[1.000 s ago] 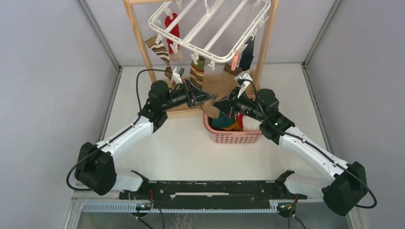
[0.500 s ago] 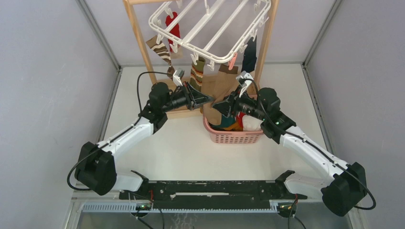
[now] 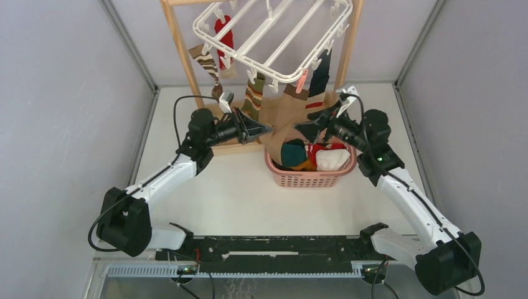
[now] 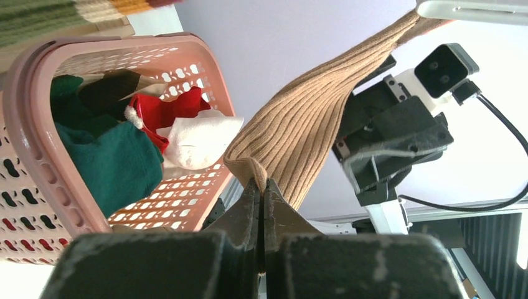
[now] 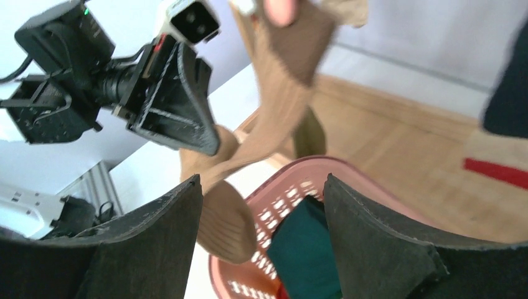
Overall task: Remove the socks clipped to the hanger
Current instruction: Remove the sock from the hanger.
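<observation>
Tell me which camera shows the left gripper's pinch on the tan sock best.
Left wrist: the left gripper's shut fingers pinch a fold of the tan sock up close. Top external shows the contact small, from above; right wrist shows it side-on and blurred.

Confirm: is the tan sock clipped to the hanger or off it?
Clipped. The tan sock hangs by its top from the pink clip on the hanger rim, while the left hand pinches its lower end.

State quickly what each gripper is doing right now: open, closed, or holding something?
Left gripper: closed, pinching the tan sock.
Right gripper: open, holding nothing.
</observation>
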Tool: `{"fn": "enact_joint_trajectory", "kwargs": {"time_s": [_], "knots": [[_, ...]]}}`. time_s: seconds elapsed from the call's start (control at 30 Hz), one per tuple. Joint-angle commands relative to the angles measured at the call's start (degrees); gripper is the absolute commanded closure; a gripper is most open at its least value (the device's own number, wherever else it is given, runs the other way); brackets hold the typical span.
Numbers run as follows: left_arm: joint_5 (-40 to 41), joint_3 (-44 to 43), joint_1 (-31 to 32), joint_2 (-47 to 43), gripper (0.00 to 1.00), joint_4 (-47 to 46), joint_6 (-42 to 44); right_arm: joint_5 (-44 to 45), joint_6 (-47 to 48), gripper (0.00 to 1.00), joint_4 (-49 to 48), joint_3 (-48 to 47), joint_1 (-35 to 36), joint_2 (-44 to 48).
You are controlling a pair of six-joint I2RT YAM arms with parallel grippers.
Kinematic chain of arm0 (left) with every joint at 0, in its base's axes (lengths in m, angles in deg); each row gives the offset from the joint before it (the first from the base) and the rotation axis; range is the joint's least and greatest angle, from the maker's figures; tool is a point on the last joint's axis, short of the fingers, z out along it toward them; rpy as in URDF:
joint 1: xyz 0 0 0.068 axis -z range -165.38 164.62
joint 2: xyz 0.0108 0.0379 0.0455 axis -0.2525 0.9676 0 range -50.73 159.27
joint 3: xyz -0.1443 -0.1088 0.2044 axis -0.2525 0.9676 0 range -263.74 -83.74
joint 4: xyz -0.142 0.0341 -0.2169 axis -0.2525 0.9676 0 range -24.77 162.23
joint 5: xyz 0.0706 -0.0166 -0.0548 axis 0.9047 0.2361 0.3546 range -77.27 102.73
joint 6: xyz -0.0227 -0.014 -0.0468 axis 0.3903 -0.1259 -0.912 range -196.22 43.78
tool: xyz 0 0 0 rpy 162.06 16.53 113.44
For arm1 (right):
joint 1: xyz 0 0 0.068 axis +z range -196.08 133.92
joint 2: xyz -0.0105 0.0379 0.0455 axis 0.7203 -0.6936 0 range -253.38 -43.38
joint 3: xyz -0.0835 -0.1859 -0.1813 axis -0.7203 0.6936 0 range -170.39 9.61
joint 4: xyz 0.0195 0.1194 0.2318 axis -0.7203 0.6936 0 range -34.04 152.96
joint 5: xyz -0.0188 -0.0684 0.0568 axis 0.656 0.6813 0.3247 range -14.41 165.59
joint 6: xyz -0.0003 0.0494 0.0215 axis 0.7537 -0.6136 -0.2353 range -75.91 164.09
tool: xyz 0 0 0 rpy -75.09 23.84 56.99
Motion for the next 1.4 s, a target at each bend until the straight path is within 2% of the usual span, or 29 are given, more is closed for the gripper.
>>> {"fn": "enact_joint_trajectory", "kwargs": {"time_s": [0.0, 0.13, 0.27, 0.5, 0.7, 0.9, 1.37], "knots": [[-2.55, 1.27, -1.14, -2.02, 1.0, -3.02, -0.82, -7.19, -0.55, 0.22, -8.92, -2.3, -6.92, 0.92], [-3.13, 0.96, -1.53, -1.94, 1.0, -2.67, -0.83, -15.0, -4.91, 0.23, -20.96, -2.39, -12.4, -1.93], [-3.7, 0.7, -2.1, -1.96, 1.0, -1.95, -0.48, -20.42, -13.63, 0.29, -34.62, -3.85, -17.72, -7.81], [-4.69, 1.21, -4.77, -2.72, 1.0, 1.2, 1.19, -26.79, -26.01, 0.34, -50.87, -10.75, -18.62, -18.6], [-5.09, 1.27, -6.81, -3.25, 1.0, 3.9, 3.08, -29.41, -26.79, 0.35, -51.37, -16.32, -14.4, -22.63], [-5.59, 1.5, -8.16, -3.44, 1.0, 5.42, 4.29, -28.68, -22.71, 0.32, -47.0, -19.33, -10.5, -24.31], [-6.29, 1.7, -9.72, -3.8, 1.0, 6.45, 5.18, -26.93, -17.9, 0.29, -42.2, -22.33, -9.33, -26.1]]}}
